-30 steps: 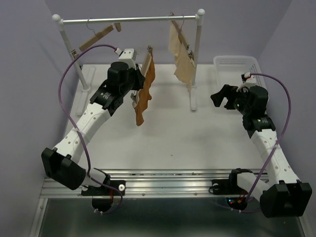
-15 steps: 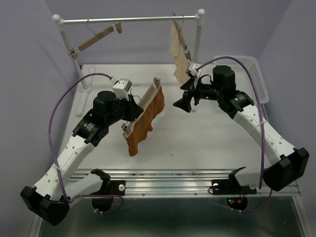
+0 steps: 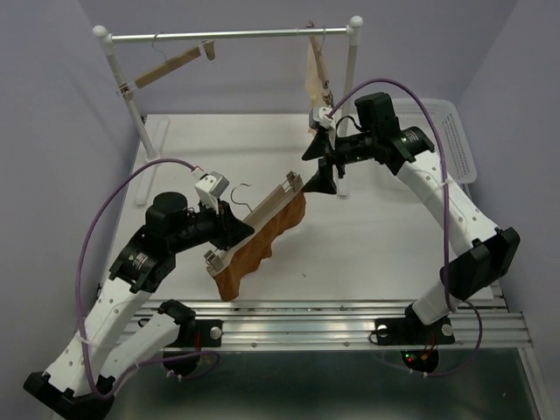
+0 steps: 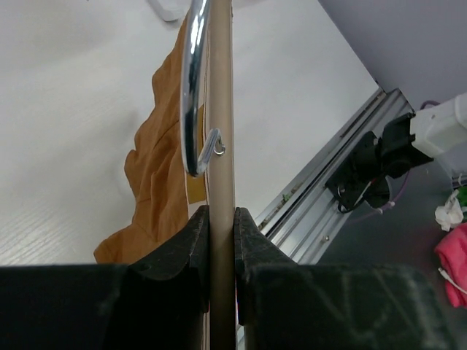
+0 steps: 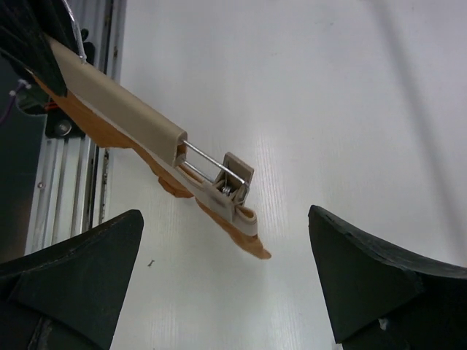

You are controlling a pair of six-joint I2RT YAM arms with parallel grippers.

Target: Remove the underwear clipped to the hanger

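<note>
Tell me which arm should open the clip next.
Right. The left gripper is shut on the hanger bar, holding it off the table. The right gripper is open and empty, facing the end clip that pins the underwear.

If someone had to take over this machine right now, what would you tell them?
Left gripper: shut on the hanger, holding it above the table, off the rail.
Right gripper: open, empty, facing the clip at the hanger's far end.
The underwear hangs from the hanger, not yet unclipped.
Left to do: release the clips and pull the underwear free.
</note>
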